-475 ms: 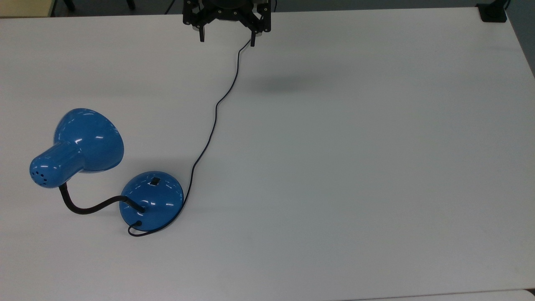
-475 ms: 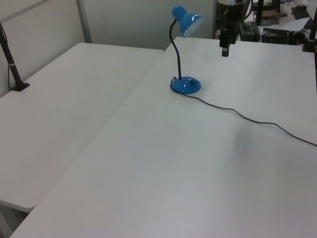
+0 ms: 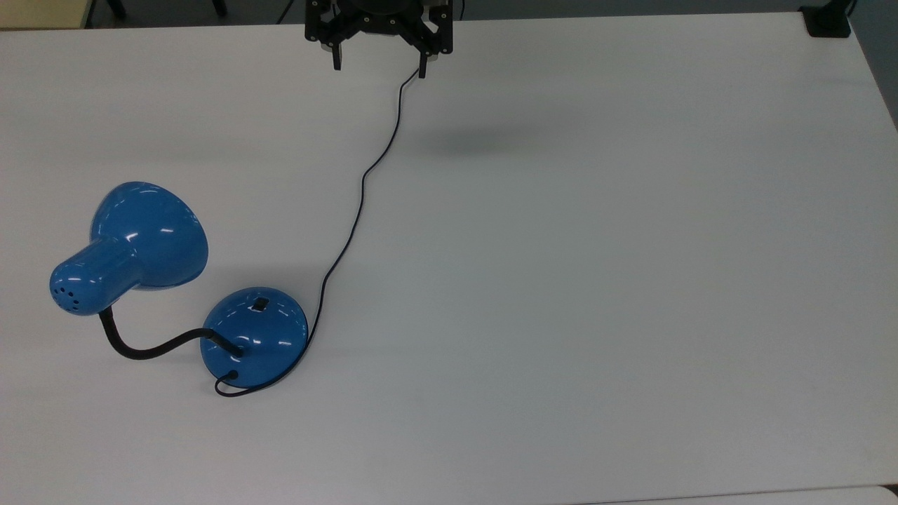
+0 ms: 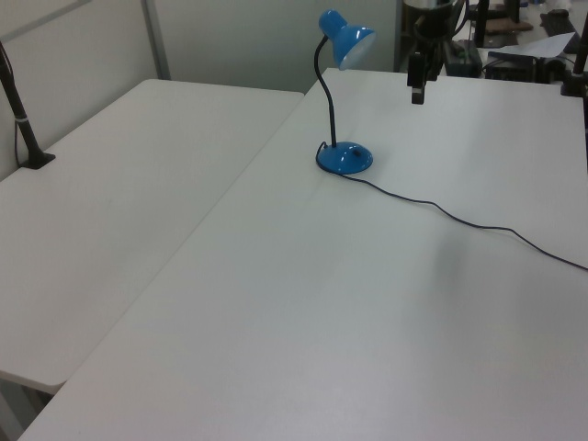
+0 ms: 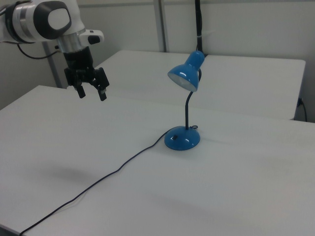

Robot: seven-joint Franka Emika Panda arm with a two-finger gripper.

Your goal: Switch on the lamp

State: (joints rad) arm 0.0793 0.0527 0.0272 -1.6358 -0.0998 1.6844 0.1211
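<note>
A white table (image 3: 561, 280) holds a glossy blue lamp (image 3: 254, 337) near the top view's lower left, standing upright on its domed round base. A black bendy neck (image 3: 151, 348) rises from the base to a bell-shaped shade (image 3: 133, 249), which is not lit. A small black switch (image 3: 260, 304) sits on the upper side of the base, uncovered. The robot's gripper (image 3: 378, 69) hangs in the air at the top view's upper edge, well apart from the lamp, with its two fingers spread wide and nothing between them. Compared with half a second ago, the gripper has stayed in place; the lamp has not moved. Judging from this, the reach toward the switch has not really begun, and the whole task remains to be done. A thin black cord (image 3: 361, 189) runs from the base across the table and passes under the gripper. It lies flat, so it is unlikely to block a descent, but the shade overhangs beside the base and an approach should stay clear of it. A second white table (image 4: 110, 211) stands alongside in the left view. A black clamp (image 3: 826, 21) sits at a far corner.
</note>
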